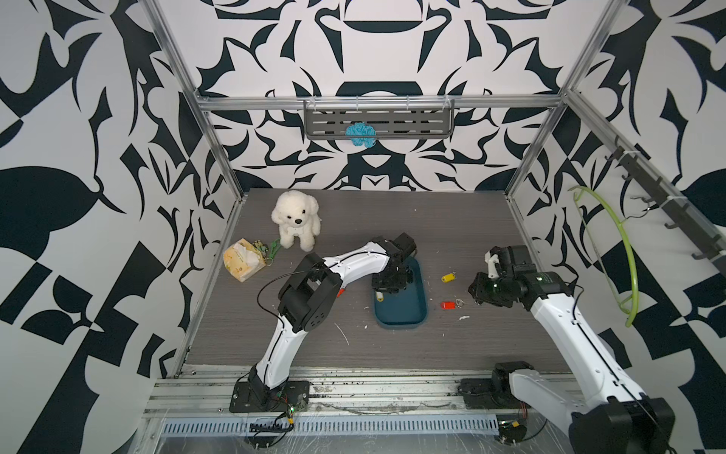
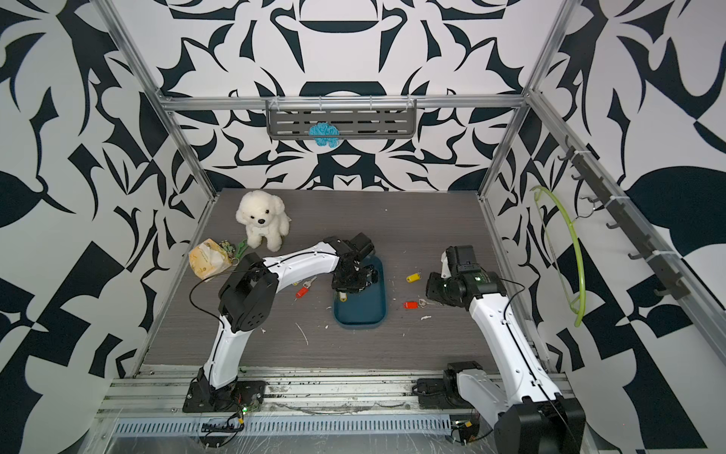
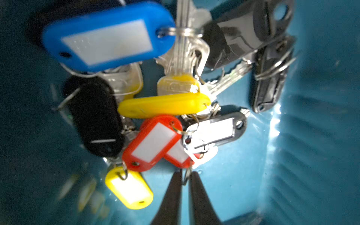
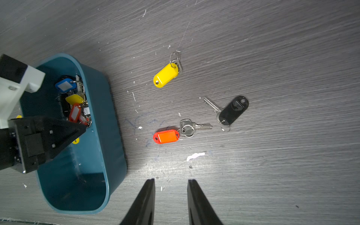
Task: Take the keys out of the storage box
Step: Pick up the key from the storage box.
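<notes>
storage box (image 4: 115, 120): teal plastic, smooth, glossy, glare on inner wall. keys (image 3: 183, 58): silvery metal, shiny, on thin wire rings. tags (image 3: 155, 144) in red, yellow, blue: smooth glossy plastic, white paper-like inserts. black fobs (image 3: 95, 116): plastic, semi-gloss. tabletop (image 4: 272, 58): grey wood-grain, matt, scratched, white flecks. plush dog (image 1: 295, 220), 11 o'clock on tabletop: fluffy white cloth. wall shelf (image 1: 416, 122), 12 o'clock: grey matt metal, slotted. left pincer (image 3: 185, 173): matt black plastic.
</notes>
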